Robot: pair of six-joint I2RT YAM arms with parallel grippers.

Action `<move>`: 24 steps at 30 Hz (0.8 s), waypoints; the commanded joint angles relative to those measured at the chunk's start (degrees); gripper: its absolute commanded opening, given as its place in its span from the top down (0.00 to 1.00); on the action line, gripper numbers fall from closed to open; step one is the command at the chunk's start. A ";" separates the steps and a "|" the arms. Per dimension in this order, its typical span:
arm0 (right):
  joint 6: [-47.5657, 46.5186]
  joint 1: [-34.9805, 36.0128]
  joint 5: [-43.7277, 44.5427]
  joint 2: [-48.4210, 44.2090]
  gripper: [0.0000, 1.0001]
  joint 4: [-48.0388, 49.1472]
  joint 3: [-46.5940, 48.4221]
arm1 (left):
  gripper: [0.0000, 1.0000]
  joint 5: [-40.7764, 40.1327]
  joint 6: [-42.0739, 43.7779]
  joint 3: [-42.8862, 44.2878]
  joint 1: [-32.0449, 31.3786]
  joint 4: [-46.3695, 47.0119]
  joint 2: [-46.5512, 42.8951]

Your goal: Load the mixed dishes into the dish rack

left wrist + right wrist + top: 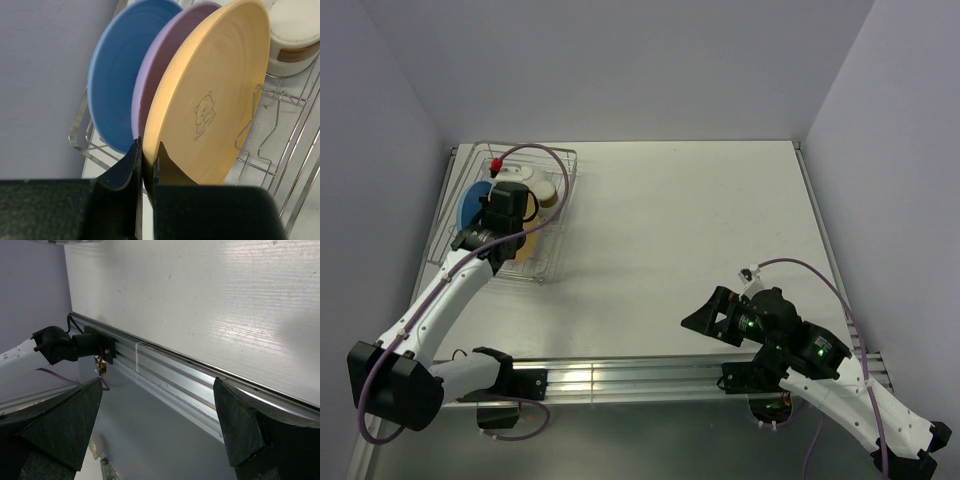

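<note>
A: What is the left claw (147, 150) doing?

B: It is clenching the rim of the round yellow-orange plate (210, 90), which is standing on edge in the silver wire dish rack (552, 245) beside the round purple plate (155, 75) and round blue plate (117, 75); the prongs are propping them upright.

A: And the right claw (157, 415)?

B: It is hanging spread wide over the white bench (700, 220), grasping nothing; probably keeping clear.

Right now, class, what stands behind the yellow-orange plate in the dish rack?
The purple plate stands directly behind the yellow-orange plate, with the blue plate behind that. Only the purple plate's left edge shows; the rest is covered.
</note>
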 commanded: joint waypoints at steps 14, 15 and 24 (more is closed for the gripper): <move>0.53 -0.25 0.28 -0.72 0.01 0.58 -0.64 | 1.00 8.51 -0.76 0.07 0.24 0.60 6.86; 0.53 -0.17 0.36 -0.89 0.01 0.49 -0.55 | 1.00 8.78 -0.84 0.16 0.33 0.51 7.64; 0.45 -0.17 0.63 -1.33 0.01 0.13 -0.90 | 0.40 9.13 -1.99 1.56 0.59 -1.25 9.94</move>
